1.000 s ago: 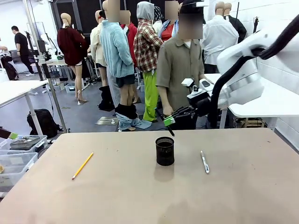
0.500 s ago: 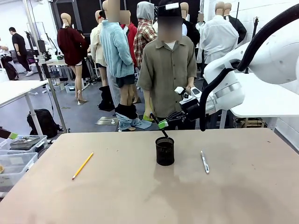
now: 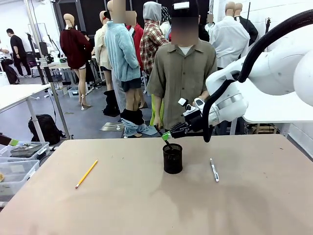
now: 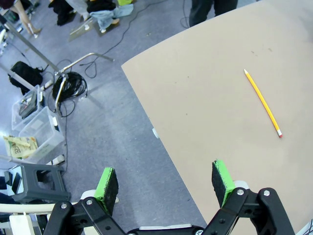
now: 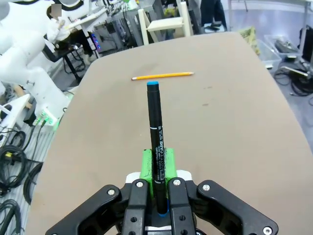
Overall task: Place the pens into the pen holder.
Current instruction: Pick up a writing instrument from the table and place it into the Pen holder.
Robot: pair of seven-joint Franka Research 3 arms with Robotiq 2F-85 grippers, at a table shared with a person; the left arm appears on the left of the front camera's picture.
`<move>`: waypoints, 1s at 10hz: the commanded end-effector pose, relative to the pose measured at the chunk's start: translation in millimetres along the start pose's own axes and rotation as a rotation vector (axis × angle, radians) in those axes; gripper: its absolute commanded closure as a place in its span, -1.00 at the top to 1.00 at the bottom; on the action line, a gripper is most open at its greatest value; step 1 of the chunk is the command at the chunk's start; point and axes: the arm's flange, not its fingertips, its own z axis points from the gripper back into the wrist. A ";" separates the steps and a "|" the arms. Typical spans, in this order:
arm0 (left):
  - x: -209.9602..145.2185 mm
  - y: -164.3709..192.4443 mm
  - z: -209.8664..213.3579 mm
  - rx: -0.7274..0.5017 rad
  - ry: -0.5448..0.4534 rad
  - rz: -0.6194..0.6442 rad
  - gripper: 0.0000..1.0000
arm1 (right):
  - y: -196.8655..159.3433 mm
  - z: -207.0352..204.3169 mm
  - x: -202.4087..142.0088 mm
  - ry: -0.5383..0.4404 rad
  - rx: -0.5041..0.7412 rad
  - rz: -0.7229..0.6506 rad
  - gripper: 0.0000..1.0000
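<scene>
- Pens and the small black wire-mesh cylindrical pen holder (image 3: pixel 172 158) share a broad tan table (image 3: pixel 146 210), whose near and side edges are cut off in the front view.
- We see our white right arm (image 3: pixel 274 68) reaching in from the right; its upper part runs out of the picture.
- A person in an olive short-sleeved shirt (image 3: pixel 183 73) stands at the far side, their lower body hidden behind the table and our arm.
- Our left gripper (image 4: pixel 164 181) hangs spread wide and empty above the table's edge and the grey floor; its black finger bases are cut off at the bottom.
- Our right gripper (image 3: pixel 167 135) is clamped tight on a black pen with a blue tip (image 5: pixel 154 117), just above the holder; the pen's near end disappears among the finger bases.
- The holder stands upright mid-table; we cannot tell whether the pen's lower end is inside its rim.
- A yellow-orange pencil (image 3: pixel 86 173) lies flat, well left of the holder.
- A silver-white pen (image 3: pixel 213 169) lies flat to the holder's right, its details too small to read.
</scene>
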 end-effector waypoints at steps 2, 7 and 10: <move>-1.5 1.0 -0.9 -0.002 0.002 0.013 1.00 | -6.3 1.5 -6.7 0.013 -0.032 -0.025 -1.00; -1.5 1.0 -0.9 -0.002 0.002 0.013 1.00 | 3.5 30.6 -15.9 -0.019 -0.066 -0.038 0.62; -1.5 1.0 -0.9 -0.002 0.002 0.013 1.00 | 40.5 97.8 -20.0 -0.018 -0.226 -0.071 0.62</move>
